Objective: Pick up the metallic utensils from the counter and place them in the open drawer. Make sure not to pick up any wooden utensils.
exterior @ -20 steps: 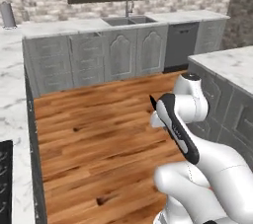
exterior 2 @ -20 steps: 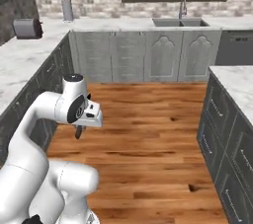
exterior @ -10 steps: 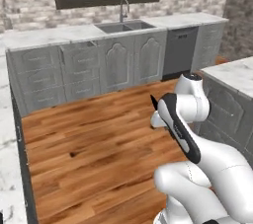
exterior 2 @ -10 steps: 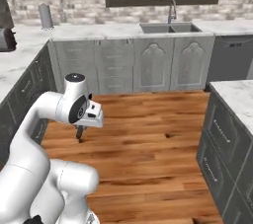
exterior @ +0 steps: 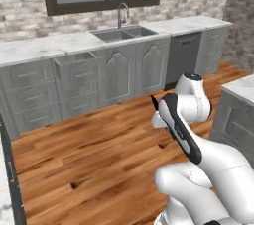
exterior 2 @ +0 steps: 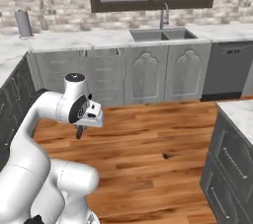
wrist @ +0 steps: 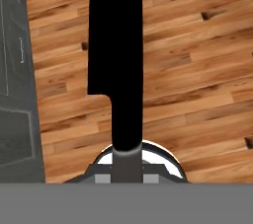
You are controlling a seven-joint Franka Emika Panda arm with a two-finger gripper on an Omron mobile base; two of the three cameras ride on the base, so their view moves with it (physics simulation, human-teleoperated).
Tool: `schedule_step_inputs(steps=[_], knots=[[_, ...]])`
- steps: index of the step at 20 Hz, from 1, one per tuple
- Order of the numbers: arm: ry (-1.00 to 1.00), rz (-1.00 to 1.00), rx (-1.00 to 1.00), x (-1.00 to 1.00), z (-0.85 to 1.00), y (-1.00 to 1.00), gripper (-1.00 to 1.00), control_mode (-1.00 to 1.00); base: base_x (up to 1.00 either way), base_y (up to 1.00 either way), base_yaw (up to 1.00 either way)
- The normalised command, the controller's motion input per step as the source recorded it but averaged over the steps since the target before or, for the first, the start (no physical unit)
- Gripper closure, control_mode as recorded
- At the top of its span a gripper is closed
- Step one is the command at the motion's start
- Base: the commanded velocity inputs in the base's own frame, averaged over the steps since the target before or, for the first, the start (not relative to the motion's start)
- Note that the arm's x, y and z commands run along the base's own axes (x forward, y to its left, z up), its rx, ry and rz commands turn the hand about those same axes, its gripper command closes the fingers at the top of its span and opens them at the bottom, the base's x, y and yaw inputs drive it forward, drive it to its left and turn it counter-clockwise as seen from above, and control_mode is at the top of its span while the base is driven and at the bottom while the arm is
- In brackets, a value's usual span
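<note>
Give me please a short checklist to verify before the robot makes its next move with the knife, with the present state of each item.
1. Gripper shut on the black knife: ok.
2. Held utensil is metallic, not wooden: ok.
3. Knife hangs free above the wooden floor, touching nothing: ok.
4. Open drawer in sight under the sink counter: ok.
5. Drawer within the arm's reach now: not ok, floor lies between.
6. Space free inside the drawer: cannot tell.

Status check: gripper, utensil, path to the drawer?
Gripper shut on black knife. Open drawer across the wood floor, left of sink. Nothing blocking.
</note>
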Motion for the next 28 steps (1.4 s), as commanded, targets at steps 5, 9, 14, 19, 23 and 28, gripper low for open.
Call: schedule_step_inputs(steps=[5,9,14,19,23,28], knots=[[0.0,0.0,0.0,0.0,0.0,0.0,1.0,1.0,1.0,0.0,-0.15],[0.0,0.0,0.0,0.0,0.0,0.0,1.0,1.0,1.0,-0.06,-0.09],[0.0,0.0,0.0,0.0,0.0,0.0,1.0,1.0,1.0,-0.35,-0.01],[0.0,0.0,0.0,0.0,0.0,0.0,1.0,1.0,1.0,-0.57,0.0],[0.0,0.0,0.0,0.0,0.0,0.0,1.0,1.0,1.0,-0.16,0.05],[0.0,0.0,0.0,0.0,0.0,0.0,1.0,1.0,1.0,-0.01,0.14]])
